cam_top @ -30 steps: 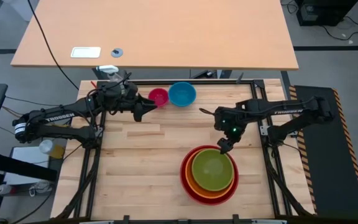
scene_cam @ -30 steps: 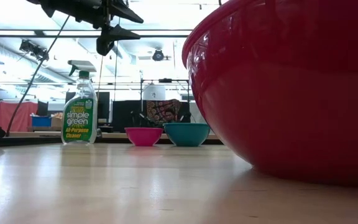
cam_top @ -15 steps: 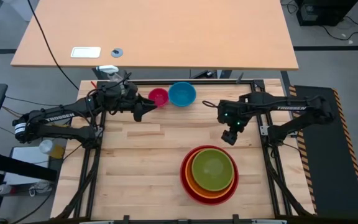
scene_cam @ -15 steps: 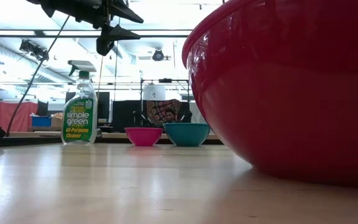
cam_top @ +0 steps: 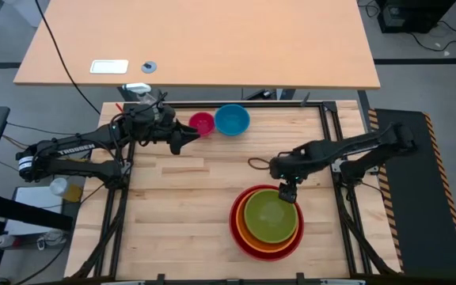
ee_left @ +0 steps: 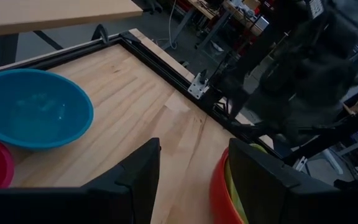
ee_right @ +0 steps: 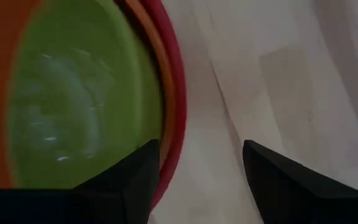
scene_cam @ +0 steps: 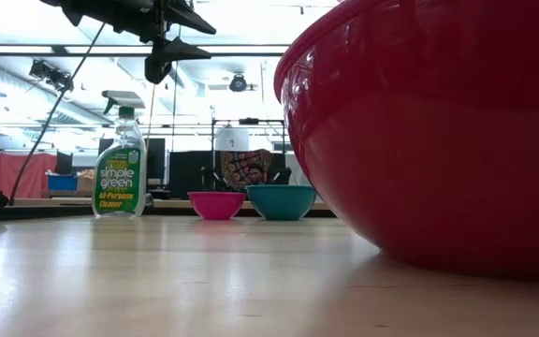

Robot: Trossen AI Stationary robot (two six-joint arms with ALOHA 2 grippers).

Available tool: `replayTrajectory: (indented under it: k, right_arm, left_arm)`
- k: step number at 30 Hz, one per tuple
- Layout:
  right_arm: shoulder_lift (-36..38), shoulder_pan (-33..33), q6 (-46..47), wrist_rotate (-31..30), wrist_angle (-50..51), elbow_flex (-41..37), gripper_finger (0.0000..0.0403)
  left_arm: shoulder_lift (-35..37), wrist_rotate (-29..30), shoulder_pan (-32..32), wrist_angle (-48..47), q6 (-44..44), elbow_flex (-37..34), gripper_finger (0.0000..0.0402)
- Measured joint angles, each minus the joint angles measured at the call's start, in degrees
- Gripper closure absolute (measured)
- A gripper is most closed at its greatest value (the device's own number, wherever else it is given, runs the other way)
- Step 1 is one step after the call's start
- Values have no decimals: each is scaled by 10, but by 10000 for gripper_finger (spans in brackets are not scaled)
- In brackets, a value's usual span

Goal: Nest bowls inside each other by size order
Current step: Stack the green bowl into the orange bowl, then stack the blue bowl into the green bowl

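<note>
The left arm reaches in from the left edge of the bench toward the far edge, its links nearly level and its wrist turned toward the middle. The left gripper (cam_top: 182, 141) hangs above the bench near the far edge — its two dark fingers (ee_left: 135, 180) are spread, with bare gap between them and nothing held.

The right arm comes in from the right edge, stretched low and almost straight across toward the bench's centre. The right gripper (cam_top: 286, 192) points down — its fingers (ee_right: 138, 177) stand apart, empty.
</note>
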State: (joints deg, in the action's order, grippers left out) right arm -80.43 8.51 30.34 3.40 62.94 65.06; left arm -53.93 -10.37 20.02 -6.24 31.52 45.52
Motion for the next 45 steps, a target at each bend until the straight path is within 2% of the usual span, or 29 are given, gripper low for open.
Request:
replayTrajectory:
  k: [7, 14, 21, 32, 38, 45]
  right_arm:
    - [-41, -8, 11, 11, -7, -14, 168]
    - [16, -11, 52, 6, 2, 21, 174]
    - [32, 6, 47, 9, -4, 21, 175]
    - [-49, 24, 8, -8, 14, -1, 175]
    - [-39, 15, 37, -10, 27, 33, 175]
    - [1, 7, 55, -69, 26, 74, 175]
  left_arm:
    - [0, 0, 0, 0, -7, 0, 209]
    - [0, 0, 0, 0, -8, 0, 209]
    - [0, 0, 0, 0, -7, 0, 209]
    - [0, 0, 0, 0, -1, 0, 209]
    - [0, -7, 0, 0, 4, 0, 209]
    - [0, -26, 0, 0, 9, 0, 209]
